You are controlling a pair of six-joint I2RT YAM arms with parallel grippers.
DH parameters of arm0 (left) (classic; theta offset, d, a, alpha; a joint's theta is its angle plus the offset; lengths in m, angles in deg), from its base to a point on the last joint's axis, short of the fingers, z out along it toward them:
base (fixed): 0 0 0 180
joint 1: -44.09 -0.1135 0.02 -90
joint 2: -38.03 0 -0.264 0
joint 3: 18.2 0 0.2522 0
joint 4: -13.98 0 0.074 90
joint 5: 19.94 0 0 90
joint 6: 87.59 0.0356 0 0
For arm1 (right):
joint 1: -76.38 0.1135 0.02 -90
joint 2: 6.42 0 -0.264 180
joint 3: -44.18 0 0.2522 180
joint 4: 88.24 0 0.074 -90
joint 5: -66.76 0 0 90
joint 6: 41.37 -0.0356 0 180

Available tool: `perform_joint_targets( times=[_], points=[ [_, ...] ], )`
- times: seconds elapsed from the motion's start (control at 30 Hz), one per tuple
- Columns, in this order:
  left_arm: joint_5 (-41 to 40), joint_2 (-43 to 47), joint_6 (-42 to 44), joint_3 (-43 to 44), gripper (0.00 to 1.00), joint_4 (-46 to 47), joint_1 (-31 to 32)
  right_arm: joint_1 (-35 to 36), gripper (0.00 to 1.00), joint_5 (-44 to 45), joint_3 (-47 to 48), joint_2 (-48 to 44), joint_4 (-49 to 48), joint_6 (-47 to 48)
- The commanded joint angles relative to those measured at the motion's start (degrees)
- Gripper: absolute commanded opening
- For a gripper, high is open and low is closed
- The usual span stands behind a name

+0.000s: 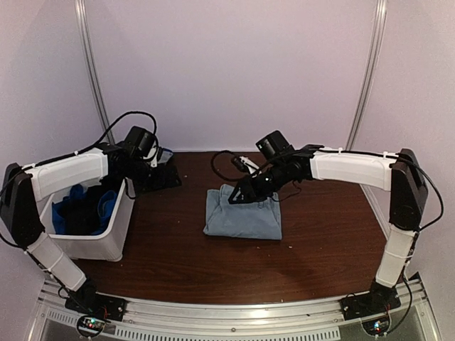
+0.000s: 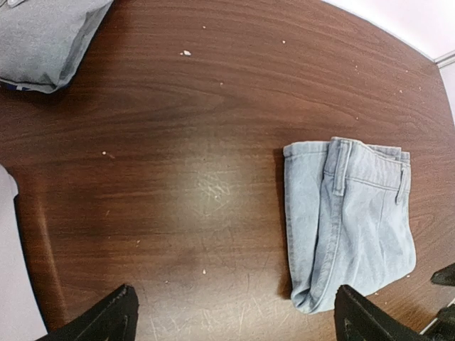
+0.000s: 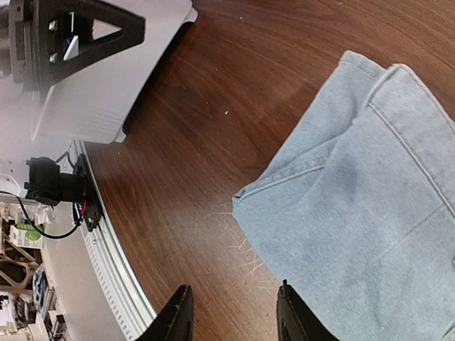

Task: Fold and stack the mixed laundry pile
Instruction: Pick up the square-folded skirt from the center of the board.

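Denim (image 1: pixel 242 213) folded, lying just below R gripper (image 3: pixel 231 312); jaws part open, empty; L gripper (image 2: pixel 238 316) wide open, empty, well apart to left; so R nearer for next pick, prob.

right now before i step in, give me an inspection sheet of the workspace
surface: dark wood table, scratched, a few pale specks
job's things: folded denim mid-table; grey piece at the back left; black cloth and blue fabric piled in the bin
clutter: white bin at the table's left side
grippers: left gripper open and empty over bare table; right gripper open and empty at the denim's edge
cables: black cables looping off both wrists, none on the laundry
surroundings: pale walls; metal rail along the near edge
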Motion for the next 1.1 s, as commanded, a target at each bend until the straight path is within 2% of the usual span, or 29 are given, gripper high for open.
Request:
perform_joint_targets(
  times=[0.0, 0.33, 0.53, 0.67, 0.8, 0.83, 0.9, 0.97, 1.03, 1.07],
  points=[
    [2.08, -2.16, -4.25, 0.90, 0.98, 3.95, 2.25, 4.25, 0.40, 5.84, 5.22, 5.10, 2.18, 3.28],
    [2.24, -1.32, -10.87, -1.57, 0.98, 3.95, 0.23, 14.27, 0.34, 19.50, 18.14, 16.55, 8.40, 12.41],
    [2.55, -1.33, -10.46, -2.07, 0.98, 4.71, -1.03, 16.09, 0.33, 22.58, 16.78, 20.97, 7.51, 13.31],
    [2.87, -1.78, -9.85, -2.40, 0.98, 4.89, -1.03, 16.54, 0.44, 22.17, 15.22, 24.13, 7.24, 14.17],
    [3.93, -2.08, -9.41, -3.73, 0.98, 5.99, -1.03, 17.64, 0.42, 26.11, 14.50, 25.81, 8.44, 16.19],
    [4.38, -2.32, -9.03, -4.00, 0.98, 6.68, -1.03, 17.74, 0.41, 27.12, 14.39, 25.79, 8.50, 16.47],
    [5.50, -3.34, -8.18, -4.13, 0.98, 7.67, -1.03, 17.87, 0.21, 29.48, 14.13, 25.28, 8.46, 16.83],
    [6.38, -4.49, -6.84, -3.60, 0.98, 8.27, -1.03, 17.86, 0.06, 30.74, 13.70, 23.78, 7.54, 17.40],
    [5.74, -4.94, -5.98, -2.80, 0.98, 8.15, -1.03, 17.85, 0.00, 30.68, 12.93, 21.21, 6.09, 18.35],
    [5.45, -4.81, -5.55, -2.31, 0.98, 8.15, -1.03, 17.85, 0.01, 30.20, 12.08, 19.17, 4.97, 18.49]
  ],
)
